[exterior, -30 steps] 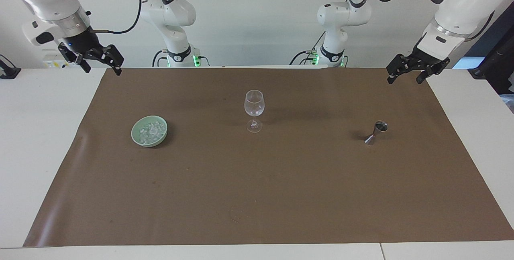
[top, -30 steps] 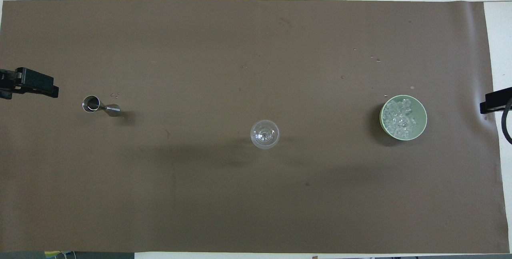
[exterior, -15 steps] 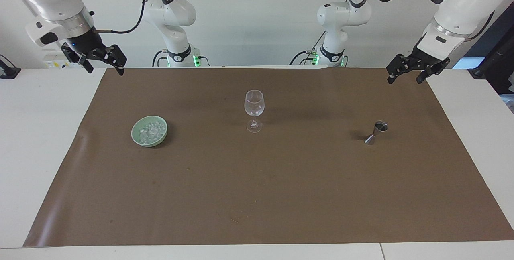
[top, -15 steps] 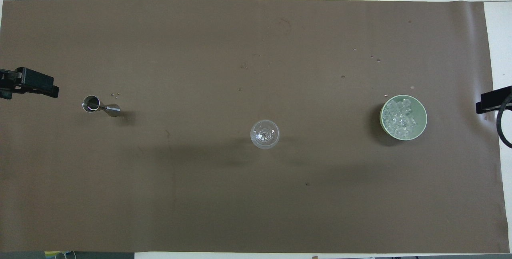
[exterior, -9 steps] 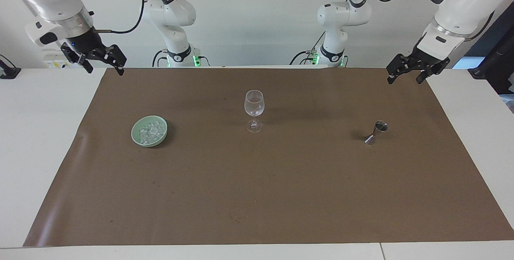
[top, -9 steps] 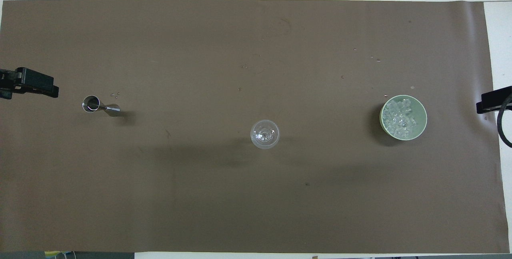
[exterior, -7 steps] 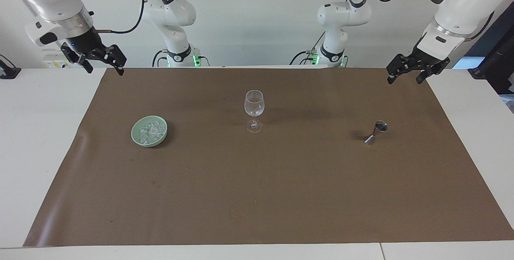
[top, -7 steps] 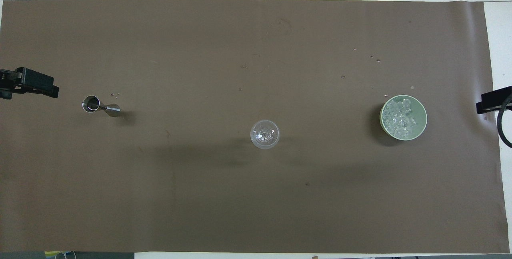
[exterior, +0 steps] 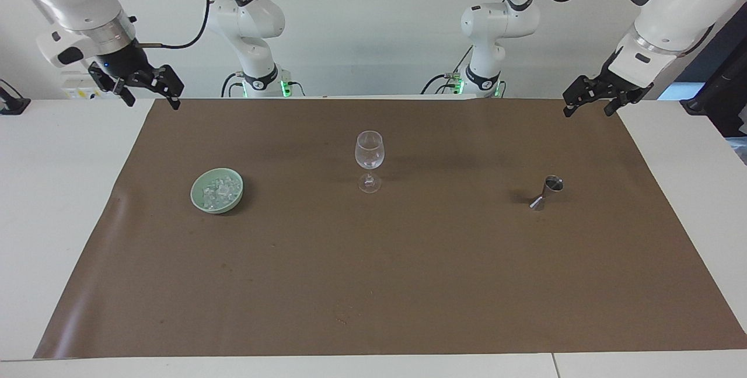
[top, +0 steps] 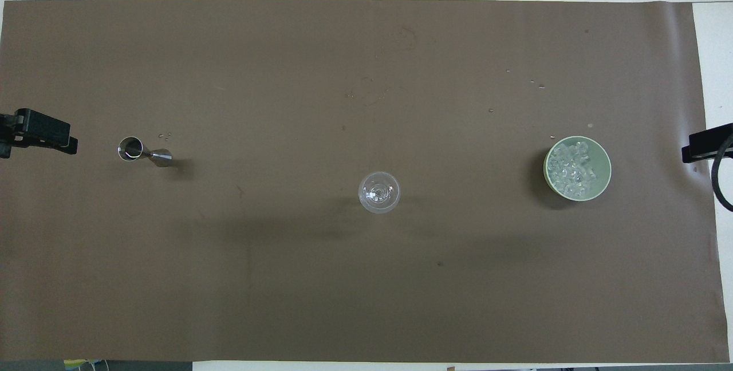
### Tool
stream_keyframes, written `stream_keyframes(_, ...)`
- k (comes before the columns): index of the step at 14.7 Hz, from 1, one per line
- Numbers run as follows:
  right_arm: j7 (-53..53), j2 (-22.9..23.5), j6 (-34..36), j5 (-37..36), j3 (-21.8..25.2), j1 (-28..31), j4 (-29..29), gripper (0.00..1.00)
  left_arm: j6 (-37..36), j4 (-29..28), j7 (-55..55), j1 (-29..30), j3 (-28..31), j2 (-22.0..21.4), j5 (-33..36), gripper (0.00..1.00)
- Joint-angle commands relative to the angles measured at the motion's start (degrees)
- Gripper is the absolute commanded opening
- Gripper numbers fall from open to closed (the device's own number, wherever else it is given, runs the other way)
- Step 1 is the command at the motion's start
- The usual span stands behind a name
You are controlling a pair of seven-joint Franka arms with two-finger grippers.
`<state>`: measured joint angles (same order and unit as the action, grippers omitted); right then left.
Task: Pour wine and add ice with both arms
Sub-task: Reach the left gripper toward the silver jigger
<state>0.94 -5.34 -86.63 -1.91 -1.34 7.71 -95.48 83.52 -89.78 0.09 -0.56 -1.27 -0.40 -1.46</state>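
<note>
Looking across, both arms show in part; overhead only catches black tips. Left gripper (exterior: 588, 104) and right gripper (exterior: 149, 94) hang spread open, empty, at the mat's (exterior: 373, 284) short ends. Ice (exterior: 217, 192) sits in the green bowl (exterior: 199, 202) toward the right arm's end. Left gripper's crept slightly since earlier.
</note>
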Motion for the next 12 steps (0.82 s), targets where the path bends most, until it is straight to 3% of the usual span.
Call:
stream_keyframes(1,1.3,-0.2,-0.2,0.9,-0.1,0.5,-0.4,1.00,2.8,-3.7,-0.8,-0.1,0.4,-2.6,-0.6,1.00)
stream_keyframes(4,1.3,-0.2,-0.3,0.9,-0.1,0.5,-0.4,1.00,-0.2,-3.0,-3.0,0.2,0.6,0.1,-2.7,1.00)
stream_keyframes(12,1.3,-0.2,-0.2,0.9,-0.1,0.5,-0.4,1.00,4.8,-1.8,-37.3,8.6,1.5,12.9,-20.1,1.00)
